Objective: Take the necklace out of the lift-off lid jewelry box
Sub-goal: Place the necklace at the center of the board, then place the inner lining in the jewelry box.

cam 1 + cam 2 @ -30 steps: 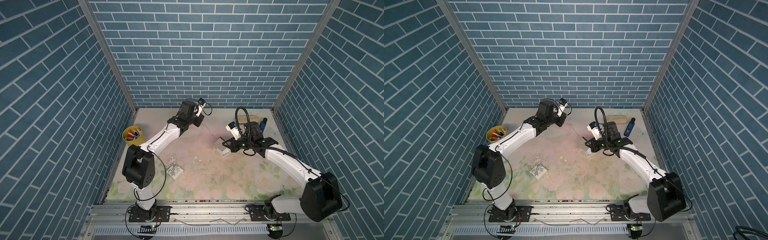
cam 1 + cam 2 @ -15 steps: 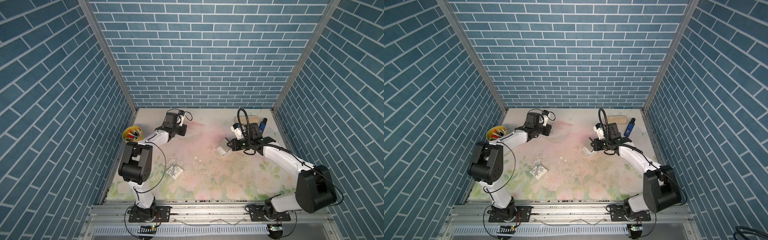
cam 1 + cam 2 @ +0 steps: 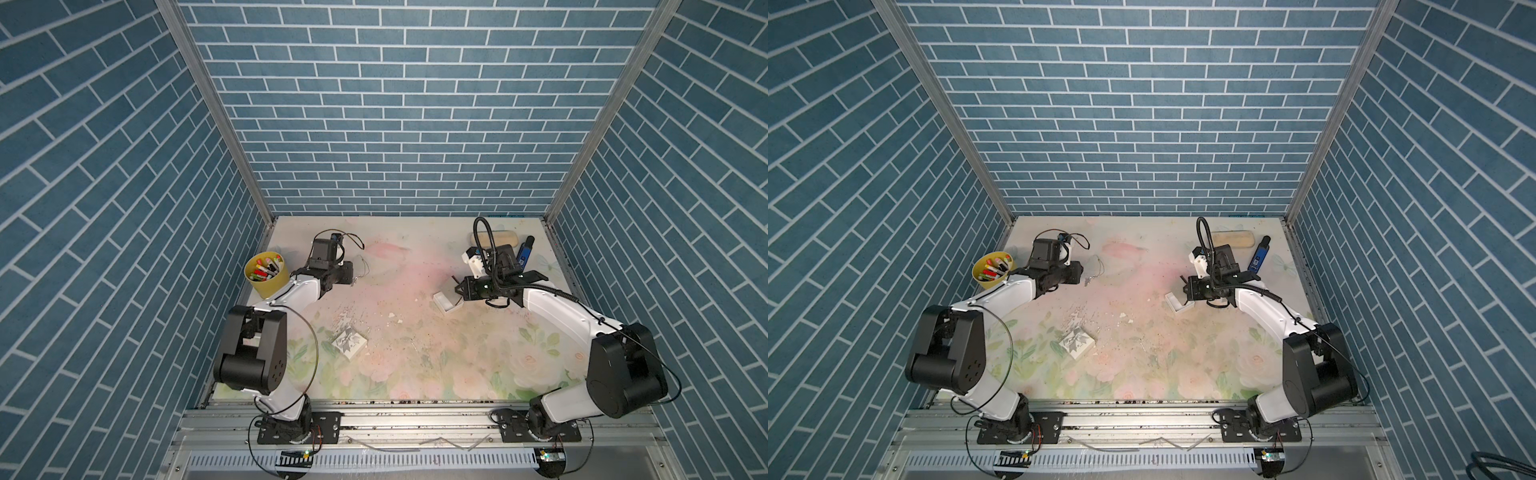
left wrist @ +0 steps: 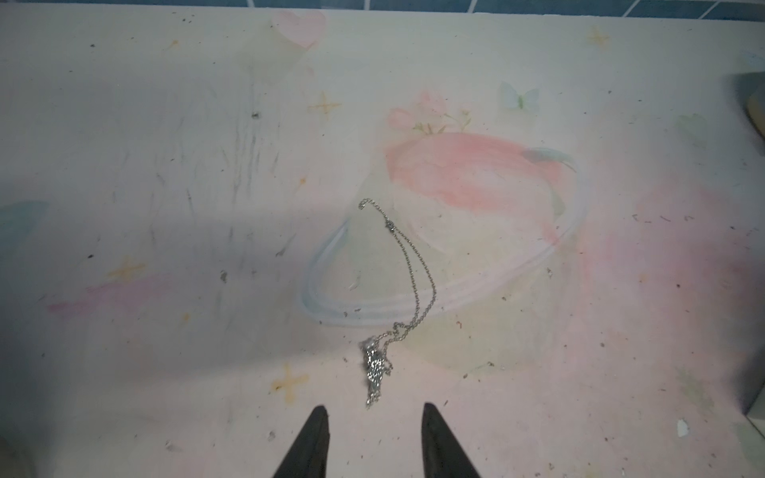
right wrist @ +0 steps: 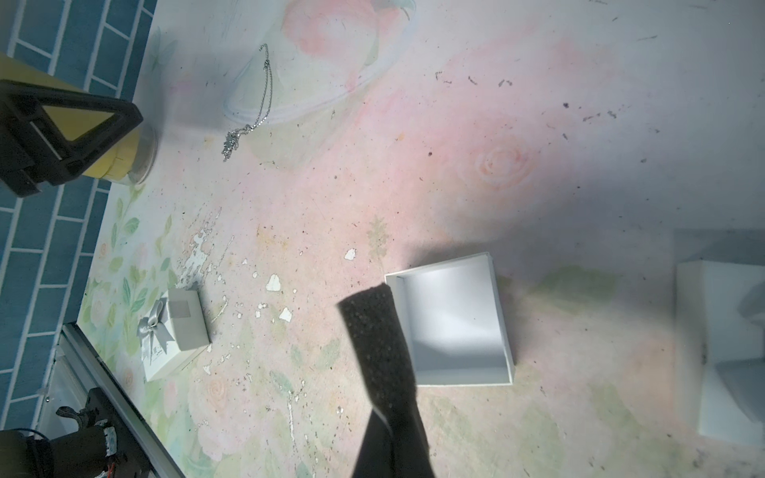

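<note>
The silver necklace lies loose on the table mat, its chain trailing away from its clumped pendant; it also shows in both top views and the right wrist view. My left gripper is open just short of the pendant, touching nothing, at the back left. The white box base stands open and empty right of centre. My right gripper is shut on a black foam pad beside the base's edge. The lid with its grey bow sits front left.
A yellow cup of markers stands at the left edge, close behind my left arm. A beige roll and a blue object lie at the back right. Paint flakes dot the mat's middle.
My left arm swung from high at the back centre down to the back left, then opened, leaving the necklace on the mat. The right arm has barely shifted, foam pad still held.
</note>
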Tool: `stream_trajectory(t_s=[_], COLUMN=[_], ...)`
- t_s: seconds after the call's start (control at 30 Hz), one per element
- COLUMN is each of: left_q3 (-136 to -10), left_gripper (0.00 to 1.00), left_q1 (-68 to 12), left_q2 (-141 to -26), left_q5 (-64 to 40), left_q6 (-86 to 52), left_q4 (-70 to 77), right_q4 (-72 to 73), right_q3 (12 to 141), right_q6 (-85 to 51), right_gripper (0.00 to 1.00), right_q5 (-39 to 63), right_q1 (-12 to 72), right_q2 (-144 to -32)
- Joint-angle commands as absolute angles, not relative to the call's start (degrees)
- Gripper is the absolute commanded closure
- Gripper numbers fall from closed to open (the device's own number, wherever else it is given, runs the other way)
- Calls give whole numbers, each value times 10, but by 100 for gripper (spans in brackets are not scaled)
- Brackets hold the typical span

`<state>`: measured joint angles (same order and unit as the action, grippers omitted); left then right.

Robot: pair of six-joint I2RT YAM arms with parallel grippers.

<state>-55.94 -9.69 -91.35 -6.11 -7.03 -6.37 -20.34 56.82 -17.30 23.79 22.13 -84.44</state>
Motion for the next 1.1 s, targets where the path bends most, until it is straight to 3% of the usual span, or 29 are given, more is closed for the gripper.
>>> stream_trajectory(t_s=[0.0, 0.3, 0.53, 0.8, 0.87, 1.07], left_q3=[-542, -525, -496, -505, -516, -556], left_gripper=[52, 43, 30, 24, 19, 17], left_q1=[-86, -97, -183, -239, -263, -307], left_q2=[-894, -832, -820, -897, -913, -962], left_q5=[-31, -151, -289, -437, -442, -477], left_q6=[-94, -114, -140, -201, -194, -194], left_q4=[-106, -53, 116, 320, 329, 343], right_q4=[-224, -237, -202, -200, -203, -189], right_q3=[587, 602, 602, 622, 623, 619], right_q6=[-202, -190, -219, -198, -188, -182], right_gripper=[100, 100, 100, 100, 100, 100], right_q5=[243, 321, 431, 515, 525, 557], right_q1=[211, 186, 159, 153, 153, 154], right_q2=[-853, -855, -850, -835, -828, -815])
